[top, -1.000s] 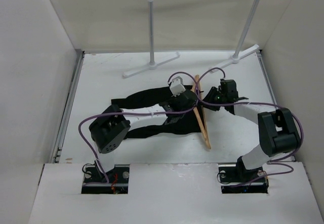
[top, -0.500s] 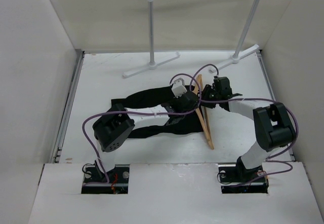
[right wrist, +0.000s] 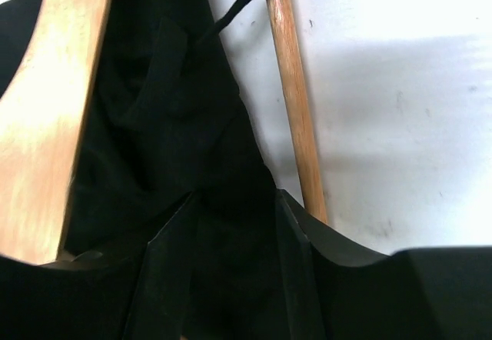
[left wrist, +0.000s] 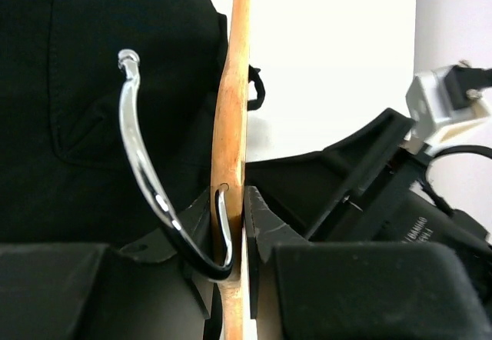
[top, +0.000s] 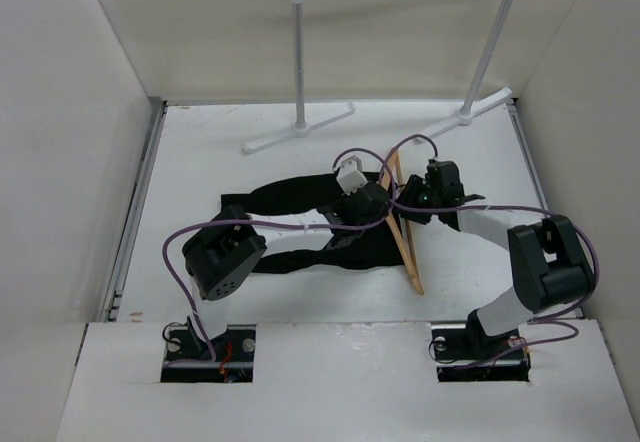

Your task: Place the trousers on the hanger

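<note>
The black trousers (top: 290,194) lie flat across the middle of the table, legs to the left. The tan wooden hanger (top: 405,252) stands on edge across their right end. My left gripper (top: 383,212) is shut on the hanger's wood (left wrist: 231,117) beside its metal hook (left wrist: 141,155), with the trousers (left wrist: 69,86) behind it. My right gripper (top: 413,205) is on the hanger's right side. In the right wrist view its jaws (right wrist: 231,221) are open around the trousers' cloth (right wrist: 177,125), between the hanger's shoulder (right wrist: 46,117) and crossbar (right wrist: 296,117).
A grey metal rail stand (top: 299,62) stands at the back of the table, its feet reaching toward the middle. White walls close the table at left, right and back. Purple cables loop above both grippers.
My right gripper moved left and farther back toward the hanger, then drew back to the right. The hanger's near end shifted slightly right. My left gripper kept its hold.
</note>
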`<state>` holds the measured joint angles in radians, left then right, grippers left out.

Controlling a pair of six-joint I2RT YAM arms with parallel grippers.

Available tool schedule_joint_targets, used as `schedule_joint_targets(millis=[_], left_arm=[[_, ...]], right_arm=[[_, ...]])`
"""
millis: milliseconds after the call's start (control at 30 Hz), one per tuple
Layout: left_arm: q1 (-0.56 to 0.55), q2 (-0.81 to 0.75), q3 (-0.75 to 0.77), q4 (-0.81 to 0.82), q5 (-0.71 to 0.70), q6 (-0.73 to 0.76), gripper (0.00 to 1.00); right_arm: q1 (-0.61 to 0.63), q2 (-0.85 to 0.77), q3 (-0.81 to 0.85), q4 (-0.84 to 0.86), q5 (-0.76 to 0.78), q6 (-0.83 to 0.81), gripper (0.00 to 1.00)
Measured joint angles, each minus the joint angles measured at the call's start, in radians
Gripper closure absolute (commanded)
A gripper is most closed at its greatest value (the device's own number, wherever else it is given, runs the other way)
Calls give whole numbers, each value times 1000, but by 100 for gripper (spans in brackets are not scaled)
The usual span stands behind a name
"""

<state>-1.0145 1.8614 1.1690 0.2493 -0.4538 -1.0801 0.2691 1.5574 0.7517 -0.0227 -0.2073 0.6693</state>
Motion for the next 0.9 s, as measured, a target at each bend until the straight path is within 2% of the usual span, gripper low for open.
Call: schedule_joint_targets(millis=[167, 267, 367, 433, 700, 900], left_arm=[[0, -1, -5, 7, 0, -2, 98], [0, -2, -5, 7, 0, -3, 98], [1, -3, -9, 10, 0, -5, 98], [2, -4, -13, 13, 2, -7, 98], [10, -45, -61, 17, 5, -4, 98], [50, -132, -164, 25, 11, 6, 98]], right_arm=[[0, 0, -1, -2, 2, 0, 48], [3, 34, -1, 10, -3, 11, 52], [14, 50, -7, 45, -15, 27, 79], [18, 58, -28, 70, -34, 47, 89], [-3, -44, -72, 105, -73, 122, 92], [-67, -118, -56, 77, -89, 135, 93]])
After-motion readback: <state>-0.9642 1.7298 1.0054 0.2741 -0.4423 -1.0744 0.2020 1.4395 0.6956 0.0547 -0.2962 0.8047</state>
